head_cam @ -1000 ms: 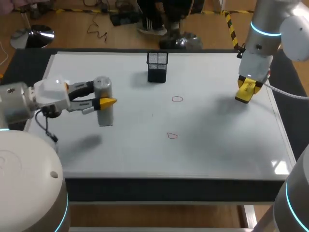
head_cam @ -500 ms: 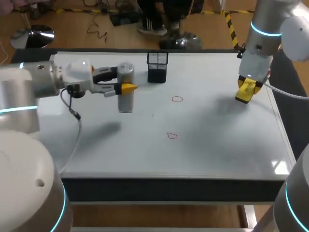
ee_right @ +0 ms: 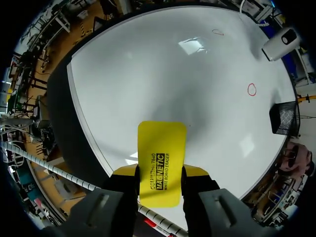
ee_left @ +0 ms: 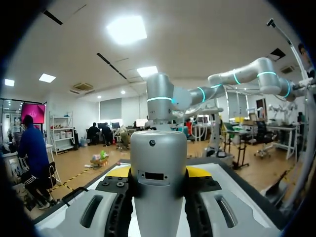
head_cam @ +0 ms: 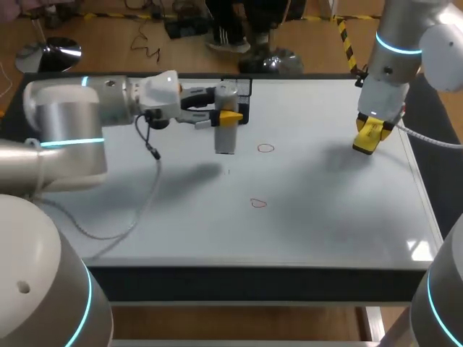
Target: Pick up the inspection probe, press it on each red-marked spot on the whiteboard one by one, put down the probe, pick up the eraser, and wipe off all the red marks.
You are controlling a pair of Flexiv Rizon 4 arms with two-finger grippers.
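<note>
Right now the probe [head_cam: 226, 137] is hanging upright just in front of the basket [head_cam: 244, 90], over the whiteboard [head_cam: 145, 217]; whether its base is touching the board, I cannot tell. The left gripper [head_cam: 230, 116] is clamping it from both sides. One red mark [head_cam: 265, 148] is lying just forward and right of the basket, another [head_cam: 258, 203] farther forward. Well to the basket's right, the right gripper [head_cam: 369, 136] is pinching the eraser [ee_right: 162, 148] above the board.

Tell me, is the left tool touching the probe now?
Touching. In the left wrist view the left tool clamps the probe, with one finger against each of its sides.
</note>
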